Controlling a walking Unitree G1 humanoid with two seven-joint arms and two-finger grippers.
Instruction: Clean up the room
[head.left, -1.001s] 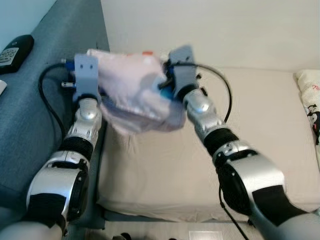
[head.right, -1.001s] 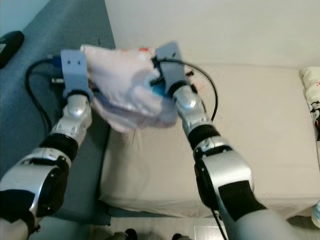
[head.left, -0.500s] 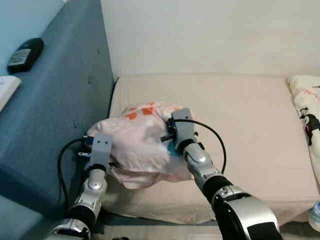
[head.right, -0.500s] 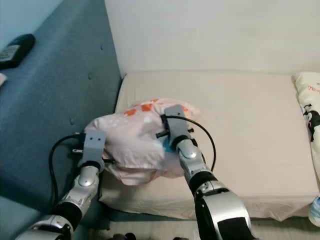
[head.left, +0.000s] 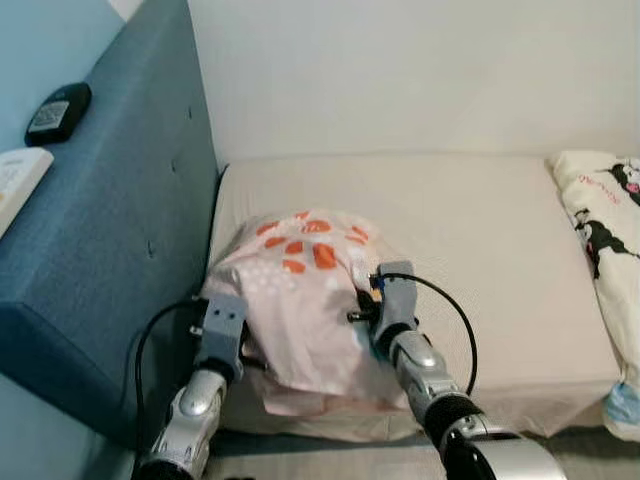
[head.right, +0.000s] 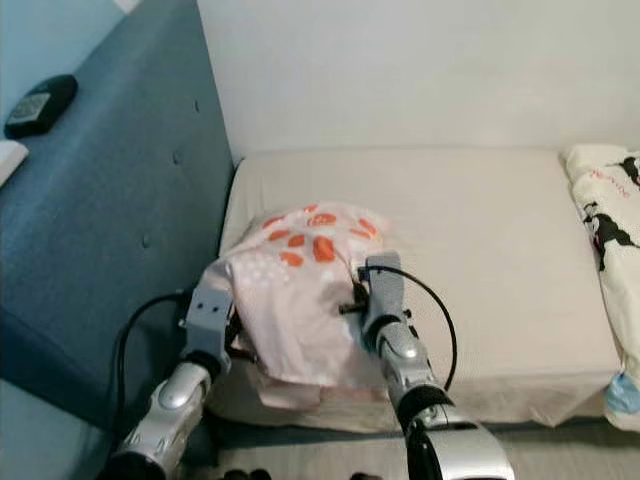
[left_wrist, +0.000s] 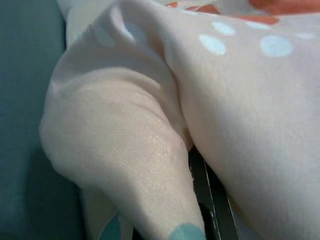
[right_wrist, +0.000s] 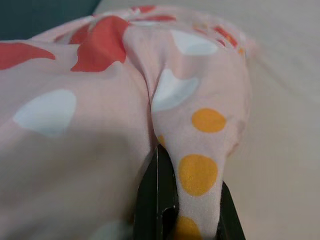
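Pillow (head.left: 305, 300) pinched by left gripper (head.left: 240, 352) and right gripper (right_wrist: 167, 200) — fingertips seemingly buried in fabric.

Bright, even, soft-shadowed light throughout (both wrist views blur up close).

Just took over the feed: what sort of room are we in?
Most likely a bedroom: a bare mattress against a blue padded headboard, a pink spotted pillow held by both grippers, and printed bedding at the far end.
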